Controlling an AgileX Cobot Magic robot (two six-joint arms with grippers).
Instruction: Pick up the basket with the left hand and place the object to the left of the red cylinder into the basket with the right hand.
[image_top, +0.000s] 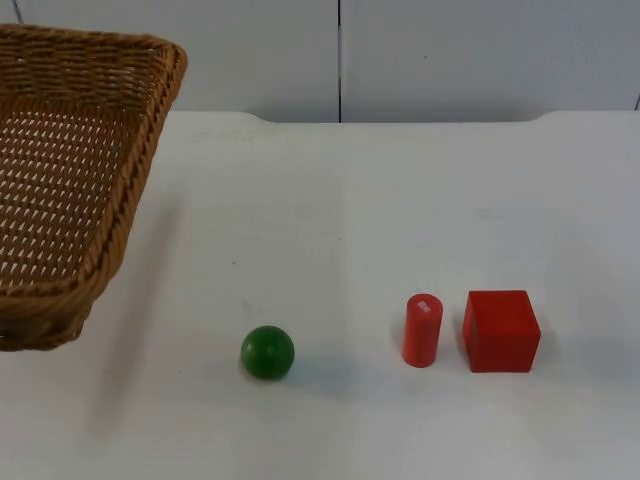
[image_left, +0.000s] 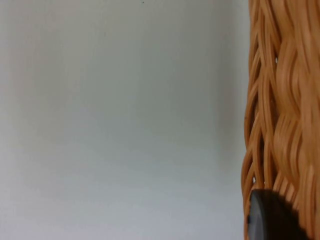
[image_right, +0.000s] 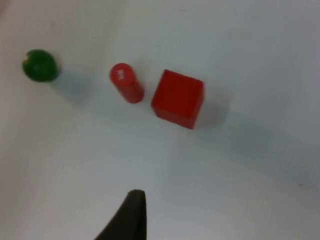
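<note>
The woven wicker basket (image_top: 70, 180) hangs tilted above the table's left side and casts a shadow beneath it. My left gripper (image_left: 272, 217) is shut on its rim (image_left: 280, 100). A green ball (image_top: 267, 352) lies on the table left of the upright red cylinder (image_top: 422, 330), with a gap between them. From above, my right gripper (image_right: 131, 215) looks down on the green ball (image_right: 40, 65), the red cylinder (image_right: 126, 82) and a red cube (image_right: 177, 98), well clear of all three.
The red cube (image_top: 500, 330) stands just right of the cylinder, close to it but apart. The white table (image_top: 400, 200) runs back to the grey partition wall (image_top: 450, 50).
</note>
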